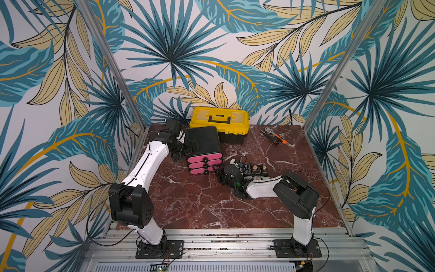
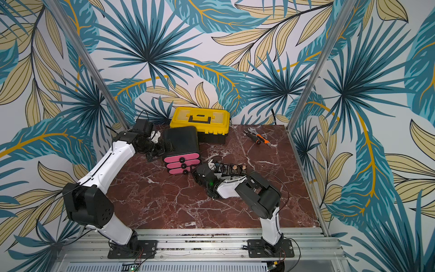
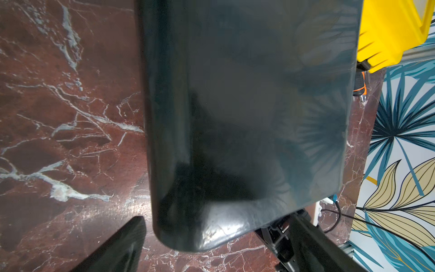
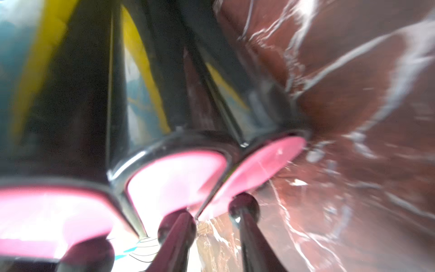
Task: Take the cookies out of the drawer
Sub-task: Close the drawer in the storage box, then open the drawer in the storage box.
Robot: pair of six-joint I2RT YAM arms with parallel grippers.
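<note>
The drawer unit (image 1: 203,139) is a black box with three pink drawer fronts (image 1: 204,162), each with a black knob; in both top views the fronts sit flush. Several black cookies packets (image 1: 255,170) with tan biscuit pictures lie in a row on the marble, just right of my right wrist. My right gripper (image 4: 211,221) is open, its fingers (image 4: 247,237) apart at the lower knobs (image 4: 243,207). My left gripper (image 3: 211,249) stands open, straddling the unit's left side.
A yellow toolbox (image 1: 220,120) stands at the back wall, touching the drawer unit's rear. Orange-and-black hand tools (image 1: 275,137) and a wrench lie at the back right. The marble table (image 1: 188,207) is bounded by metal posts and leaf-patterned walls.
</note>
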